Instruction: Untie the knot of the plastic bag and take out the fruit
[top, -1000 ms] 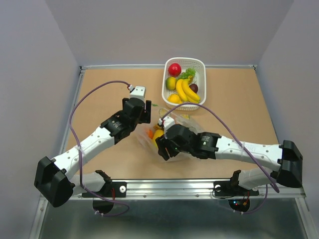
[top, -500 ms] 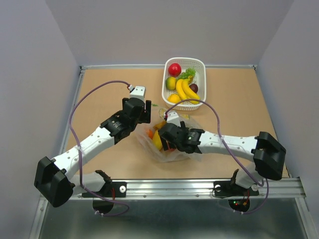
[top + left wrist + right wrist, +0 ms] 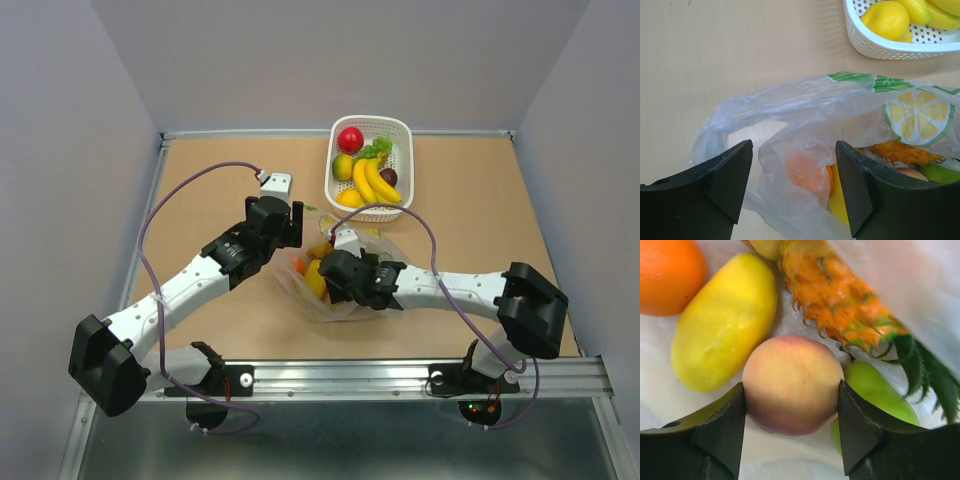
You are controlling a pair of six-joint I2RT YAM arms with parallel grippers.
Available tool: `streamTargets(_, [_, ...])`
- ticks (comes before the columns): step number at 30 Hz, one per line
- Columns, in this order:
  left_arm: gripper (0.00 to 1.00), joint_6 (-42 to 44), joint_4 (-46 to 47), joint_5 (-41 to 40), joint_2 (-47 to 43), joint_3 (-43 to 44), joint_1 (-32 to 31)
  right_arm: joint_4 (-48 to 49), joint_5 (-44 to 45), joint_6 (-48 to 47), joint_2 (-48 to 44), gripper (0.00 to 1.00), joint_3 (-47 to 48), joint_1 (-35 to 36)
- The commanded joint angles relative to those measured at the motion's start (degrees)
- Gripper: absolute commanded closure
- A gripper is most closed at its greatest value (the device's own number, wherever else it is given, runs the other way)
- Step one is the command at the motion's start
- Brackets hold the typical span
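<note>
The plastic bag (image 3: 298, 288) lies crumpled on the table centre, its mouth open; no knot shows. My right gripper (image 3: 325, 277) is inside the bag. In the right wrist view its jaws (image 3: 791, 410) press both sides of the pink-orange peach (image 3: 790, 380). Around it lie the yellow oval fruit (image 3: 725, 322), orange (image 3: 667, 275), pineapple (image 3: 840, 295) and green fruit (image 3: 877, 390). My left gripper (image 3: 293, 226) hovers open at the bag's far-left edge. In the left wrist view loose plastic (image 3: 840, 105) and the orange (image 3: 807, 170) sit between its fingers (image 3: 792, 185).
A white slotted basket (image 3: 405, 150) stands just behind the bag, holding bananas (image 3: 375, 182), a red apple (image 3: 350, 139) and other fruit. Its rim (image 3: 880, 44) shows in the left wrist view. Grey walls close the table's sides and back.
My right arm has reached down and forward, pushing its gripper deeper into the bag, now around the peach. The left arm has not moved.
</note>
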Motion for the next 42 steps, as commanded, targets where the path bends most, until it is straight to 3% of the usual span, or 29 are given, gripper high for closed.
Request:
streamTargets(1, [0.22,0.81,1.42,-1.14,-2.27,-0.74,0.13,2.0,-2.48,-2.79,-8.32,0.88,-1.4,0.04])
streamTargets(10, [0.22,0.99,1.42,-1.22,-2.62,-0.74,0.22,1.92,-5.66,-12.46,-23.1,0.92,4.91,0.04])
streamTargets(15, [0.22,1.25,1.33,-1.75,-2.89,-0.83,0.22,2.0,4.88,-19.58,-22.58,0.92,12.82,-2.06])
streamTargets(21, [0.22,1.78,1.33,-0.35,-2.01,-0.92,0.39,5.77,-1.6,-21.09,-17.23,0.92,20.03,-18.22])
streamTargets(24, [0.21,0.91,0.63,3.24,-1.04,-1.18,0.39,7.89,-9.05,-20.21,-12.14,0.92,22.58,-28.05])
streamTargets(31, [0.21,-2.96,0.19,9.23,0.27,-3.9,0.31,12.19,-18.65,-17.13,-1.58,0.87,24.79,-38.71])
streamTargets(32, [0.21,-3.31,0.19,9.76,0.63,-4.17,0.39,13.24,-20.58,-16.87,-0.27,0.85,24.88,-39.24])
streamTargets(35, [0.21,-5.77,0.01,9.24,1.42,-4.61,0.3,14.48,-21.91,-17.22,5.96,0.6,25.67,-39.95])
streamTargets(37, [0.21,-7.18,-0.07,7.75,1.51,-4.78,0.3,14.75,-21.56,-17.22,8.17,0.49,26.37,-40.04])
streamTargets(38, [0.21,-7.88,0.01,7.13,1.86,-4.96,0.22,14.84,-21.65,-17.3,9.05,0.37,26.98,-40.04])
streamTargets(42, [0.21,-11.92,-1.48,3.7,2.3,-5.66,0.22,15.01,-23.58,-17.92,12.4,0.27,28.13,-40.13])
